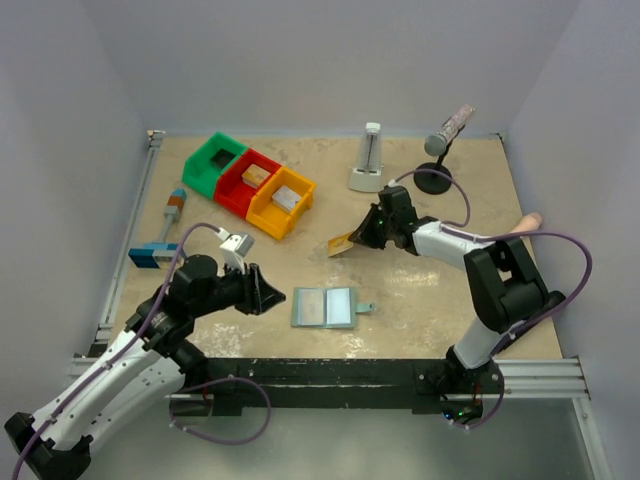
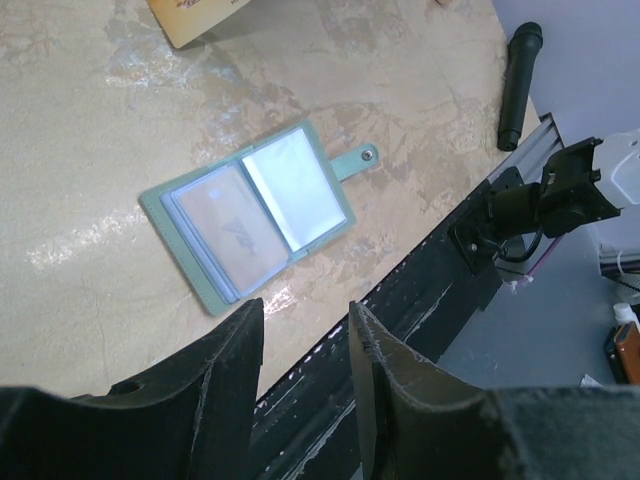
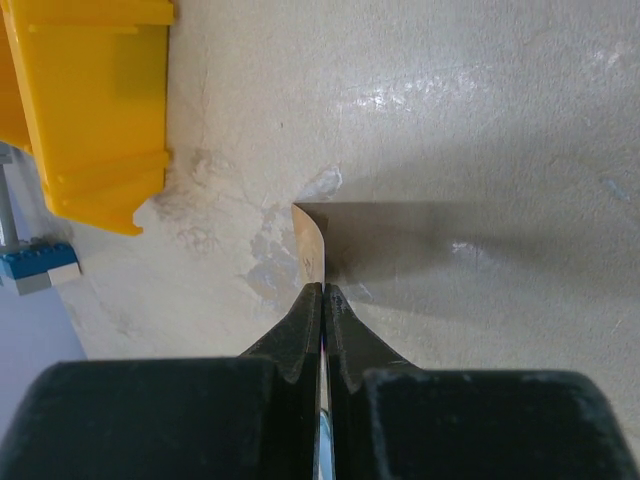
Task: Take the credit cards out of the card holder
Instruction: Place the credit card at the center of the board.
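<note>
The light teal card holder lies open and flat near the table's front edge, its tab pointing right. In the left wrist view a pale blue-grey card sits inside one sleeve; the other sleeve looks empty. My left gripper is open and empty, just left of the holder; in its own view it is apart from the holder. My right gripper is shut on the orange-gold card, held tilted just above the table behind the holder. In the right wrist view the card shows edge-on.
Green, red and yellow bins stand at the back left, all holding small blocks. A blue-and-white block with a handle lies at the left. A white stand and a microphone are at the back right.
</note>
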Robot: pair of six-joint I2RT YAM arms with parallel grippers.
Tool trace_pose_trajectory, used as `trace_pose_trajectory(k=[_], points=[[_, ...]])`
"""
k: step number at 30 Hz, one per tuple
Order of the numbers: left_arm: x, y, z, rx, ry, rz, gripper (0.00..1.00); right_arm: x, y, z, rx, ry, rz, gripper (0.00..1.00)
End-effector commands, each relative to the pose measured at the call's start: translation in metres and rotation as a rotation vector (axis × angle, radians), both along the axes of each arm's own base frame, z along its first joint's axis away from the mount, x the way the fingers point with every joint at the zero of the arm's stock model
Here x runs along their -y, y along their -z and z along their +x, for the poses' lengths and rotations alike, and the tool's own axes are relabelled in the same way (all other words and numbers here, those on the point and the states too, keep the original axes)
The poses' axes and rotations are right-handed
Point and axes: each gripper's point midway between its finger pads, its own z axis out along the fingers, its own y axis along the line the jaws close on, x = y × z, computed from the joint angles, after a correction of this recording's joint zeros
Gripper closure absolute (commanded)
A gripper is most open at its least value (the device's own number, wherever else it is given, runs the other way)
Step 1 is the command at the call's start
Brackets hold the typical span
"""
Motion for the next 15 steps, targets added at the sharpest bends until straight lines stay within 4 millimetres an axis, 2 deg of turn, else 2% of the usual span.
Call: trace_pose_trajectory(k=[1,4,11,15], points=[[0.0053,-0.0037,0.0054,0.019,0.01,-0.016,0.56,0.0005,-0.0027,0.012,0.01,0.001,0.016,1.0],[0.0066,-0.0029,0.006,0.017,0.011,-0.022,0.56,0.0031,0.0024,0.0108,-0.012,-0.004,0.015,0.99],[0.0083,0.0004,0.0059,0.005,0.015,-0.023,0.56,0.0047,0.0036,0.008,-0.025,-0.011,0.013,0.83],[0.0082,-0.0003,0.0057,0.007,0.015,-0.026,0.56,0.0042,0.0009,0.0075,-0.025,-0.017,0.014,0.78]])
